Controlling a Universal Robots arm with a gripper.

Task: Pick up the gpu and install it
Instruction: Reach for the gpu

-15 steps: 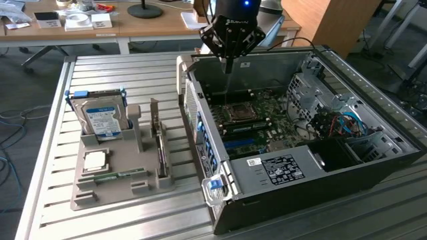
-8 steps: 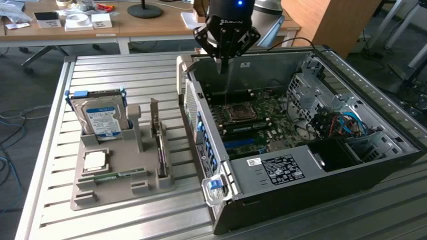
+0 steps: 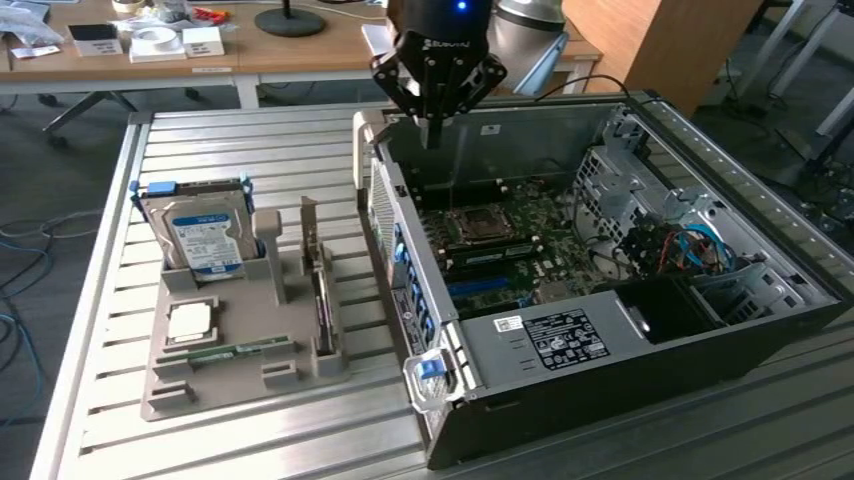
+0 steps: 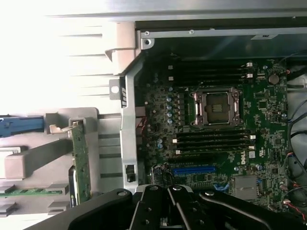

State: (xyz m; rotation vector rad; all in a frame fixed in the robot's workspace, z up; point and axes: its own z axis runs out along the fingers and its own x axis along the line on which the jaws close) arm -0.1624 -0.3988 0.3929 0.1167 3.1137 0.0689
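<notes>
The gpu [image 3: 320, 292] stands on its edge in a slot of the grey holder [image 3: 174, 395] on the table, with its pale metal bracket at the far end. In the wrist view the gpu [image 4: 80, 165] appears as a thin green-edged board beside the case wall. My gripper [image 3: 427, 135] hangs over the far corner of the open computer case [image 3: 747, 330], well away from the gpu, shut with nothing between its fingers. My gripper [image 4: 169, 192] points down at the motherboard [image 4: 268, 110], near a blue slot [image 4: 194, 169].
The holder also carries a silver hard drive [image 3: 207, 240] with a blue-white label, a chip [image 3: 191, 320] and a green memory stick [image 3: 234, 352]. Cables and drive cages [image 3: 674, 245] crowd the case on the exterior view's right. A cluttered desk [image 3: 174, 45] stands behind.
</notes>
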